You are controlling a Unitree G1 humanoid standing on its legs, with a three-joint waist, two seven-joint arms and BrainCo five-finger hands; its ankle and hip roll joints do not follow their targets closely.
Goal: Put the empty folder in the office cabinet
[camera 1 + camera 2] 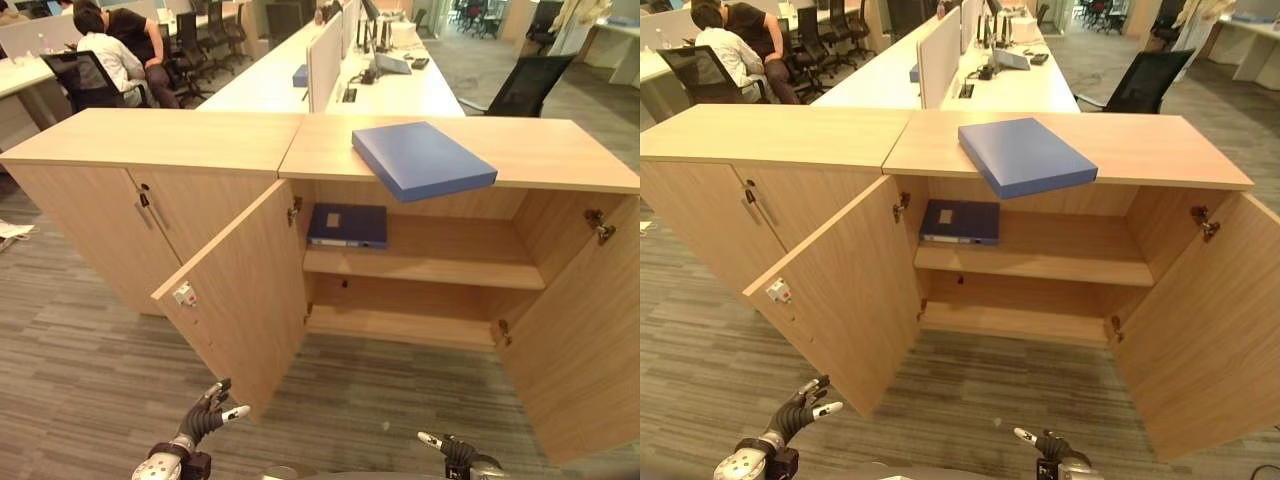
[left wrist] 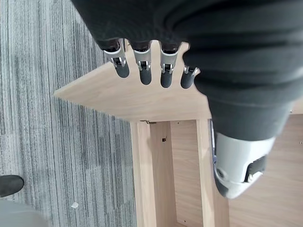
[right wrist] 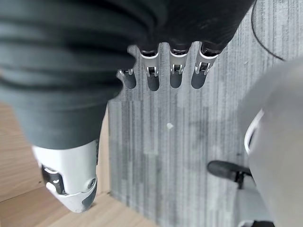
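1. Two wooden units are standing side by side: the office cabinet (image 1: 440, 260) with both doors swung wide, and a closed cabinet (image 1: 120, 200) joining it on the robot's left.
2. Two doors are hanging open: the left door (image 1: 235, 290) is angling out towards the robot, and the right door (image 1: 580, 330) is doing the same on the other side, leaving the shelves between them unblocked.
3. Two folders are showing. The blue folder (image 1: 422, 158) is lying flat on the cabinet top, its long axis running diagonally from the back towards the front edge, with its near left corner overhanging that edge.
4. The dark blue folder (image 1: 347, 225) is lying flat on the upper shelf, at its left end, long axis along the shelf.
5. Two hands are hanging low over the carpet, well apart from the cabinet: the left hand (image 1: 205, 415) in front of the left door, the right hand (image 1: 450, 448) below the open shelves. Both are holding nothing, fingers straight and loosely spread.
6. Two people (image 1: 115, 50) are sitting at desks beyond the cabinets.
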